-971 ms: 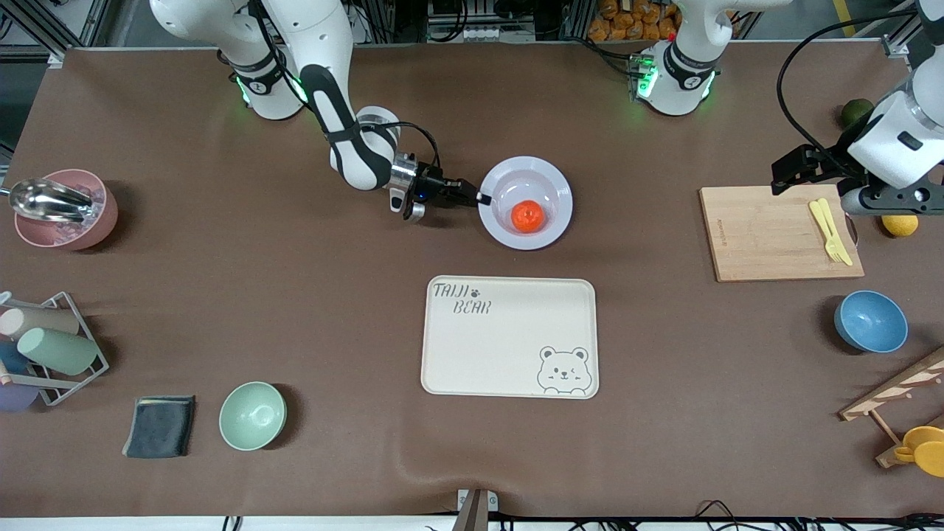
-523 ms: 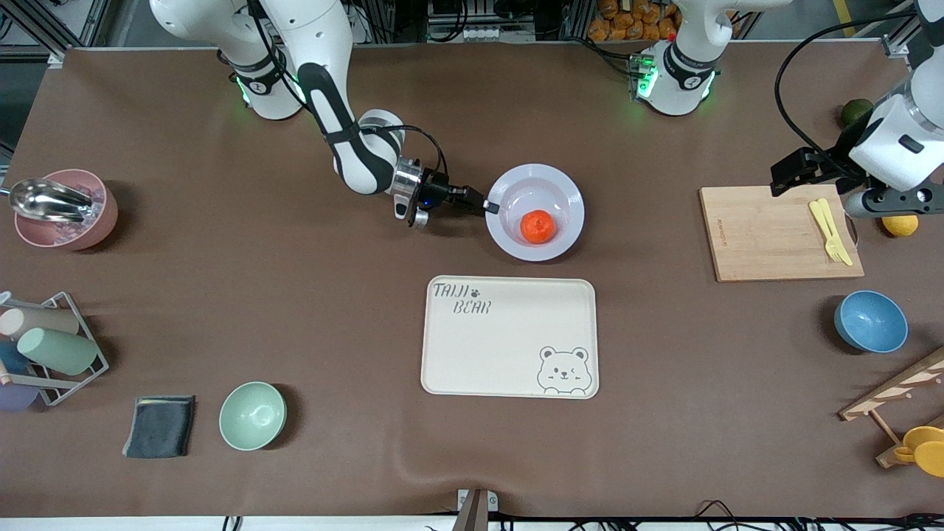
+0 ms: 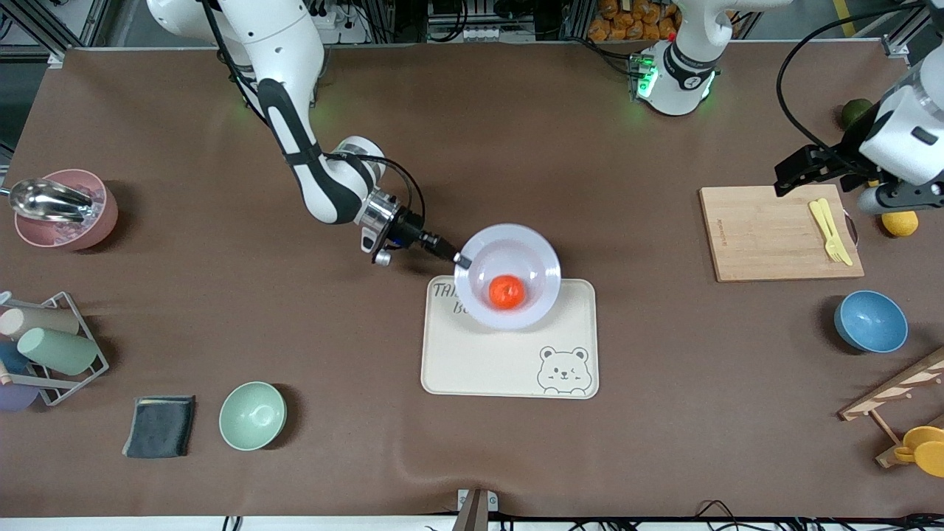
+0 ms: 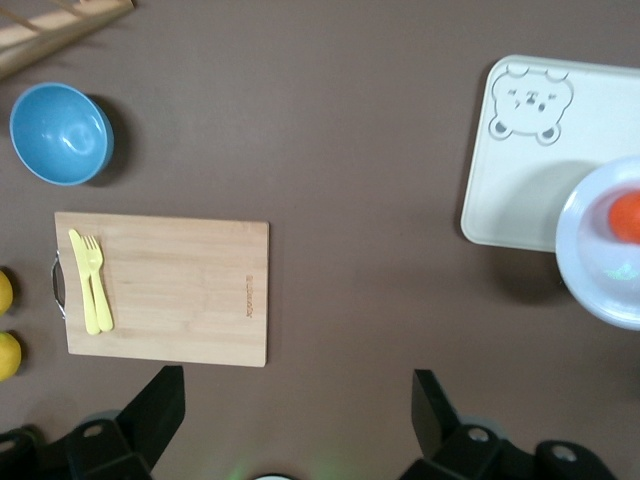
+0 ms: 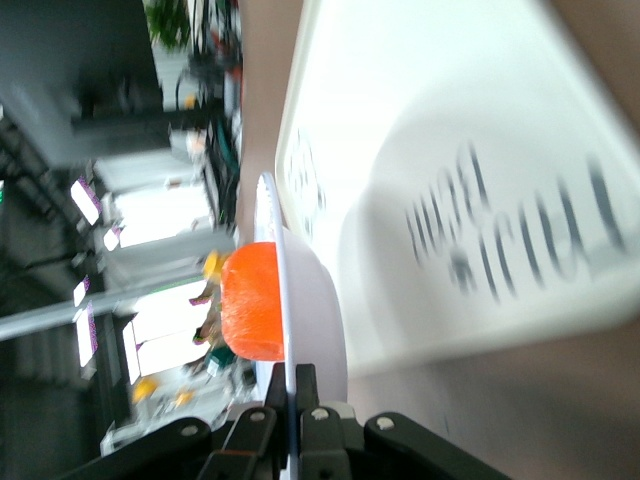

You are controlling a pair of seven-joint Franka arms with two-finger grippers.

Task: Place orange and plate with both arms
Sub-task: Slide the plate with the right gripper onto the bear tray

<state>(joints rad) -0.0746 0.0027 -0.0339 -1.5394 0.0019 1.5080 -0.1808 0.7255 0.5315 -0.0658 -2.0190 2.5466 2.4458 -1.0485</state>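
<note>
The pale lavender plate (image 3: 531,254) hangs over the lettered corner of the cream bear tray (image 3: 509,361), with the orange (image 3: 507,292) in its well. My right gripper (image 3: 461,259) is shut on the plate's rim at the right arm's side. In the right wrist view the plate (image 5: 310,300) runs edge-on into the right gripper (image 5: 297,385), and the orange (image 5: 255,300) lies against it. My left gripper (image 3: 841,177) waits open and empty, high over the cutting board's end. The left wrist view shows the left gripper (image 4: 295,410), the plate (image 4: 600,240) and the orange (image 4: 628,215).
A wooden cutting board (image 3: 767,236) carries yellow cutlery (image 3: 830,230), with a lemon (image 3: 900,223) and a green fruit (image 3: 855,110) beside it. A blue bowl (image 3: 870,321), mint bowl (image 3: 252,415), dark cloth (image 3: 159,426), cup rack (image 3: 44,346) and pink bowl (image 3: 63,209) ring the table.
My right gripper has carried the plate with the orange off the table and toward the front camera, to over the tray. The left arm has barely moved.
</note>
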